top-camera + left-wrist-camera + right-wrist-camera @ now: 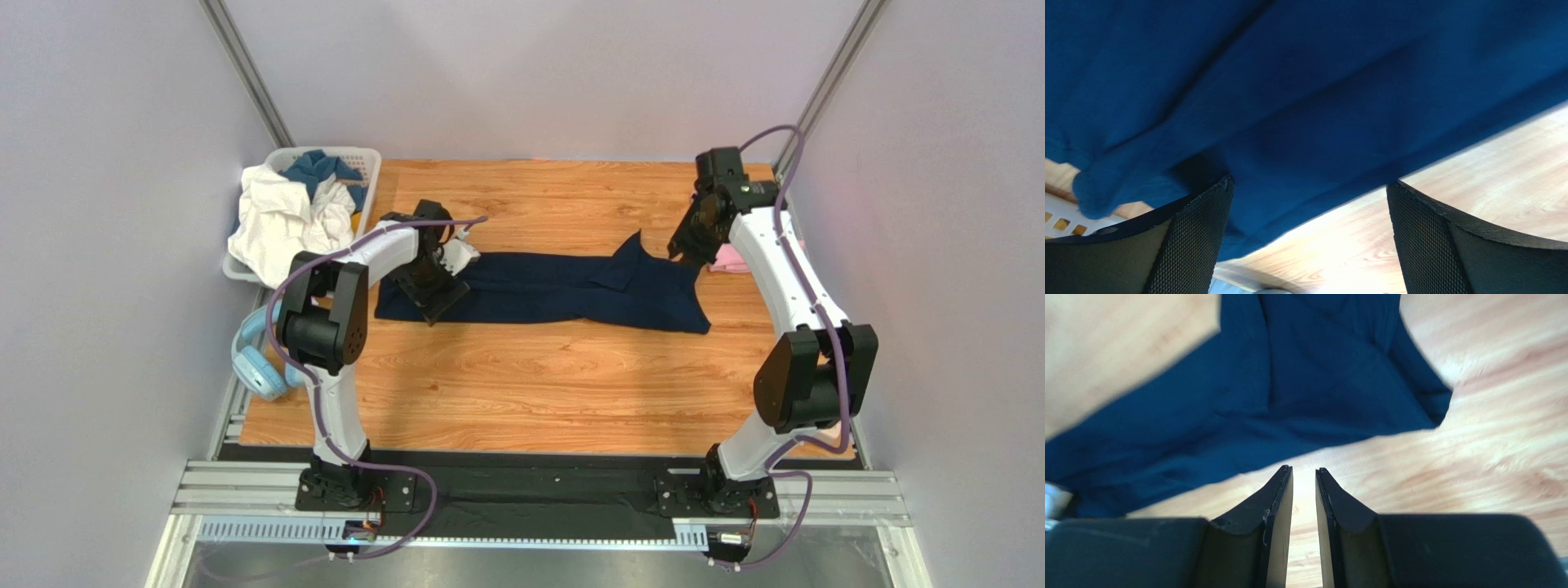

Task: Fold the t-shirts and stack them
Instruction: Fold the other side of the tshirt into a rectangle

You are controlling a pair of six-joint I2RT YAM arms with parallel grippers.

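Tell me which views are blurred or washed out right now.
Top external: sharp, even light, the navy shirt almost black. Left wrist: shirt edge smeared, table glaring. Right wrist: shirt edges soft, wood washed out, gripper fingers crisp.

wooden table (528, 392) with navy t-shirt (552, 288) flat, pink t-shirt (731, 260) at right edge

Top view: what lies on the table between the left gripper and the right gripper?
The navy t-shirt, stretched as a long band on the table; the top view shows it.

Robot lab enclosure, plain grey walls (528, 74), wood-grain table (552, 380), aluminium mounting rail (233, 493)
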